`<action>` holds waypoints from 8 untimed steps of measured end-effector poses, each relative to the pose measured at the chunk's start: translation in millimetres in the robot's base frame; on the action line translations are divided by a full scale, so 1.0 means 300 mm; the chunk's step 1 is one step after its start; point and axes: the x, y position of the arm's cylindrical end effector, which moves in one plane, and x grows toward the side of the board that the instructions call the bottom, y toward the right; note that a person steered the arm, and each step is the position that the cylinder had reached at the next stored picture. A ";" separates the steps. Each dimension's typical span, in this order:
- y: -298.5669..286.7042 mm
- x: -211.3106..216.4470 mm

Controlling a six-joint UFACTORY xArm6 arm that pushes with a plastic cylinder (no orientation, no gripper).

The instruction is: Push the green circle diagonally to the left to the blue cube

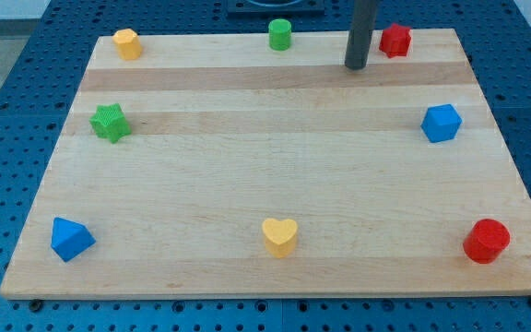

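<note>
The green circle [280, 34], a short cylinder, stands at the view's top edge of the wooden board [275, 129], near the middle. A blue cube [441, 123] sits at the view's right side, about mid-height. A second blue block [70, 239], wedge-like, sits at the view's bottom left. My tip [356, 65] rests on the board near the top, to the right of the green circle and apart from it, just left of a red block [395, 40].
A yellow block [127, 43] sits at the top left corner. A green star [110, 123] lies at the left. A yellow heart [280, 236] lies at the bottom middle. A red cylinder [486, 241] stands at the bottom right.
</note>
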 end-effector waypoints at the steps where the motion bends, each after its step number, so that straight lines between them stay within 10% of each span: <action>1: -0.032 -0.097; 8: -0.287 -0.169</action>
